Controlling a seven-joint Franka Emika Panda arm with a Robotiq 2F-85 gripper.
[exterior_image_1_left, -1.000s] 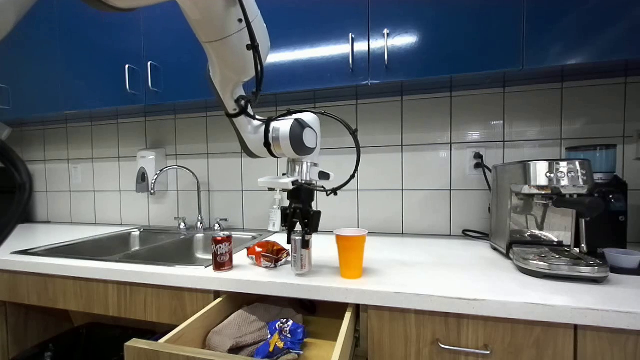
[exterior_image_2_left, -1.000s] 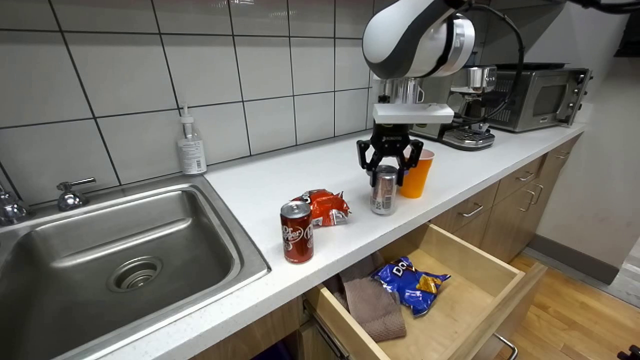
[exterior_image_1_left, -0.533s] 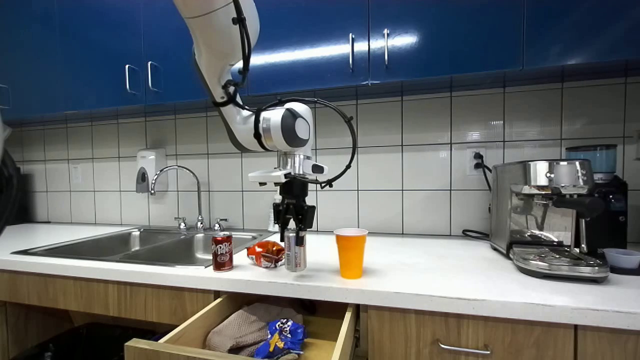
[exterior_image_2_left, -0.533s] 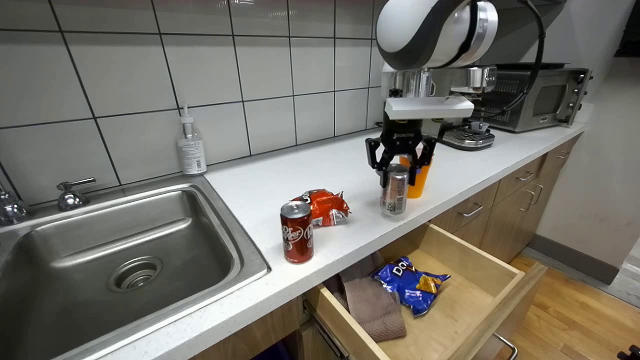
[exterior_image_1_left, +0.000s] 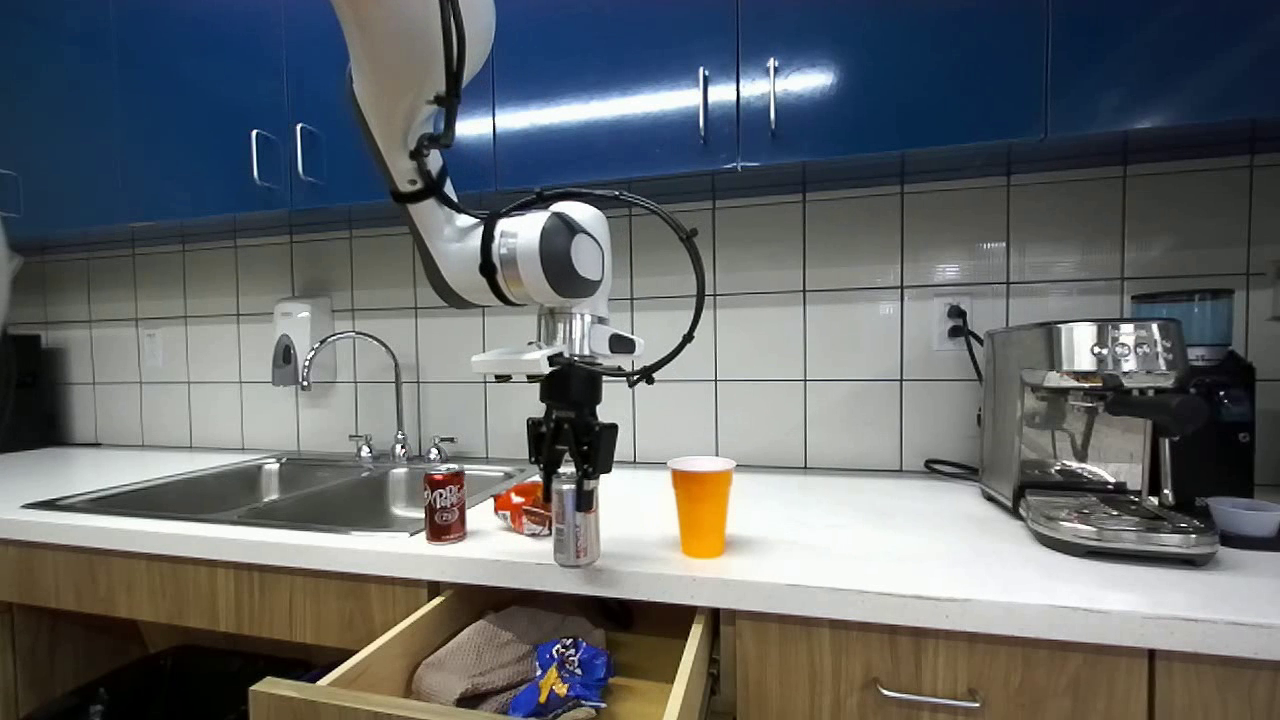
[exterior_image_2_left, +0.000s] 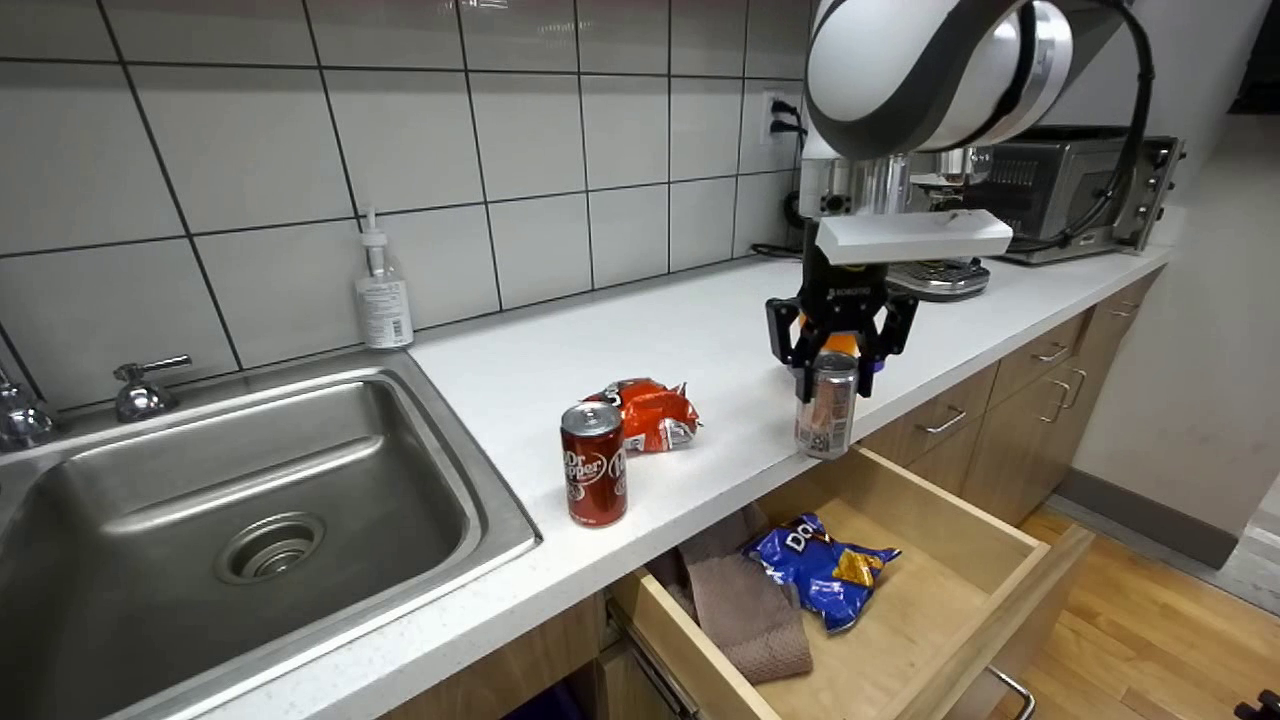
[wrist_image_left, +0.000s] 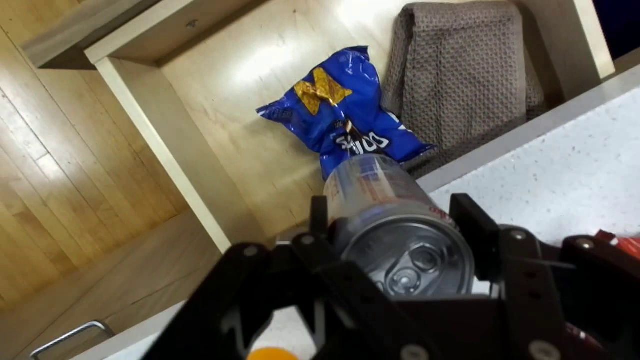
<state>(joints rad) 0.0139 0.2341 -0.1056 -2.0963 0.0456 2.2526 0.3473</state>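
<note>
One silver soda can (exterior_image_2_left: 827, 418) clamped in gripper (exterior_image_2_left: 835, 389), higher than open drawer (exterior_image_2_left: 932, 514), might clip countertop edge (exterior_image_1_left: 640, 589) if lowered too close.

Blue cabinets (exterior_image_1_left: 640, 60) span the top of the frame in an exterior view of the kitchen around me, a streak of light (exterior_image_1_left: 600, 108) glancing off their doors. Below, a white tiled wall (exterior_image_1_left: 760, 335) backs a white table (exterior_image_1_left: 850, 540) over wood-grain drawer fronts (exterior_image_1_left: 940, 652). At lower right in an exterior view, I see a plank floor (exterior_image_2_left: 1150, 630), a dark baseboard (exterior_image_2_left: 1145, 518) and a grey wall (exterior_image_2_left: 1180, 400).
</note>
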